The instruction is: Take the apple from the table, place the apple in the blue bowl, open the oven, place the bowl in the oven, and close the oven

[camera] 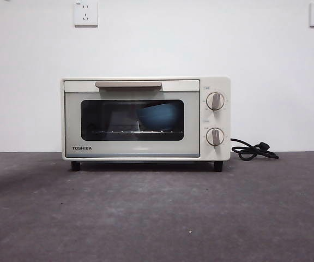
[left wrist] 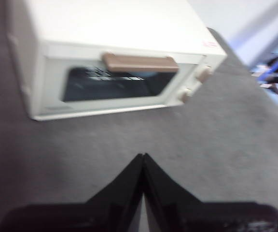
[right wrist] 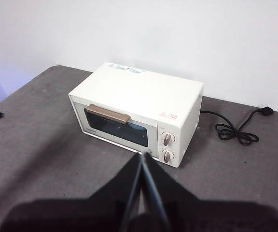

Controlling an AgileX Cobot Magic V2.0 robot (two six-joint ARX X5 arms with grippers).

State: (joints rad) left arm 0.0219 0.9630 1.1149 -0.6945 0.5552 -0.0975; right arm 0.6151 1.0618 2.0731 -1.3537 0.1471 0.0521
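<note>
The cream-white oven stands on the dark table with its glass door closed. Through the glass the blue bowl sits on the rack, right of centre. The apple is hidden from view. In the left wrist view the oven lies ahead with its beige handle, and my left gripper hangs shut and empty above the table in front of it. My right gripper is also shut and empty, held high and back from the oven. Neither gripper appears in the front view.
A black power cord lies coiled on the table right of the oven, also visible in the right wrist view as the cord. Two wall sockets sit on the white wall behind. Two knobs are on the oven's right panel.
</note>
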